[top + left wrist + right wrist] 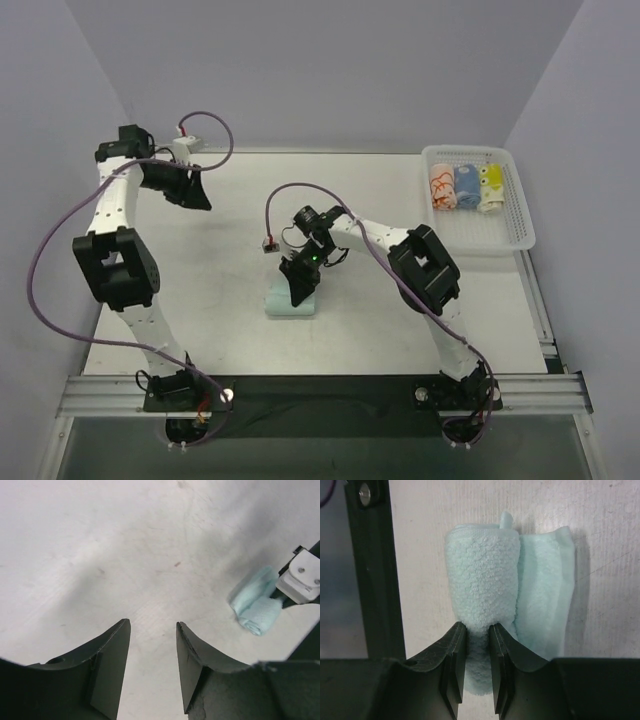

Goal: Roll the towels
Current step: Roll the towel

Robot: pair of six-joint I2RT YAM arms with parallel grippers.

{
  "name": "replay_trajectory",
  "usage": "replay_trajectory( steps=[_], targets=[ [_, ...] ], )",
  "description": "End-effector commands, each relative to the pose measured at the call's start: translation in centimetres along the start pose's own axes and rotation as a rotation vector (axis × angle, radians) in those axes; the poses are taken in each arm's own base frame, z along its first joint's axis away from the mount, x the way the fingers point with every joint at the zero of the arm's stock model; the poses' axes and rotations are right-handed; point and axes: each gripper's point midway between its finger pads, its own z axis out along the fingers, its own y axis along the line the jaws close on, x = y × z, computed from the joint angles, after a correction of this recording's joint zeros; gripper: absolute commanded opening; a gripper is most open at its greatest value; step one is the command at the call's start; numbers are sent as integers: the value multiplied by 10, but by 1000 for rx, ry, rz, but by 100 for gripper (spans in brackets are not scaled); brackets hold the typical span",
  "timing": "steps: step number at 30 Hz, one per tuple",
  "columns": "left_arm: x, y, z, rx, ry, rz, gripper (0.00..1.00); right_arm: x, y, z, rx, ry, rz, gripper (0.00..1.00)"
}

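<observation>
A pale mint-green towel (485, 590) lies on the table (220, 300), mostly rolled into a thick roll with a flat flap (545, 590) still spread behind it. My right gripper (478, 630) is shut on the near end of the roll. The towel also shows in the top view (290, 300) under the right gripper (300, 282), and in the left wrist view (256, 605). My left gripper (152, 625) is open and empty, over bare table at the far left (192, 192), well away from the towel.
A white slotted basket (515, 215) stands at the back right, holding three rolled towels: white-with-orange (442, 186), blue (466, 186) and yellow (490, 187). A black rail (372, 580) runs along the table's near edge, close to the roll.
</observation>
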Motion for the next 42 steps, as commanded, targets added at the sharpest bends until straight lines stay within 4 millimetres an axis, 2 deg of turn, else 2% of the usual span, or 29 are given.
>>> replay_trajectory(
  steps=[1, 2, 3, 4, 5, 7, 8, 9, 12, 14, 15, 16, 17, 18, 19, 20, 21, 22, 26, 32, 35, 39, 42],
  targets=[
    [-43, -20, -54, -152, -216, 198, 52, 21, 18, 3, -163, 54, 246, 15],
    [-45, -22, -61, -190, -242, 237, 57, 20, 17, 2, -175, 48, 265, 15],
    [-61, -35, -83, -262, -322, 337, 59, 16, 16, 1, -192, 34, 281, 15],
    [-51, -37, -78, -266, -325, 344, 63, 20, 10, 3, -197, 32, 304, 15],
    [-51, -44, -81, -282, -349, 380, 68, 20, 8, 3, -203, 28, 316, 15],
    [-59, -72, -96, -287, -432, 499, 91, 20, 2, 6, -230, 23, 344, 15],
    [-45, -77, -84, -250, -427, 490, 97, 22, -2, 5, -237, 19, 360, 15],
    [-47, -90, -89, -234, -466, 529, 97, 18, -4, 4, -243, 13, 366, 15],
    [-26, -104, -69, -142, -427, 518, 97, 24, -13, 7, -260, 15, 401, 16],
    [-14, -126, -48, -58, -364, 642, 97, 25, -21, 9, -256, 15, 409, 16],
    [6, -134, -33, -30, -303, 657, 97, 27, -23, 8, -257, 17, 419, 17],
    [14, -149, -14, -11, -244, 784, 95, 28, -26, 9, -256, 16, 425, 17],
    [28, -154, -2, 0, -201, 842, 94, 29, -27, 10, -256, 20, 426, 18],
    [51, -159, 13, 17, -153, 895, 92, 31, -29, 9, -257, 20, 433, 19],
    [64, -157, 25, -4, -94, 984, 88, 34, -32, 10, -256, 22, 439, 20],
    [74, -172, 40, 32, -72, 1058, 87, 35, -34, 10, -253, 22, 442, 22],
    [71, -179, 47, 22, -95, 1134, 87, 37, -36, 11, -251, 25, 452, 22],
    [92, -177, 62, 39, -54, 1161, 86, 39, -38, 11, -250, 28, 459, 22],
    [104, -197, 97, 70, -37, 1294, 82, 45, -48, 10, -228, 35, 468, 22],
    [107, -209, 131, 125, -32, 1293, 77, 49, -55, 8, -214, 36, 487, 23],
    [109, -211, 146, 155, -3, 1279, 70, 48, -57, 5, -206, 31, 489, 23],
    [125, -202, 164, 187, 74, 1228, 63, 45, -59, 1, -194, 24, 489, 25],
    [140, -194, 170, 203, 132, 1195, 57, 41, -61, -2, -179, 21, 480, 27]
  ],
)
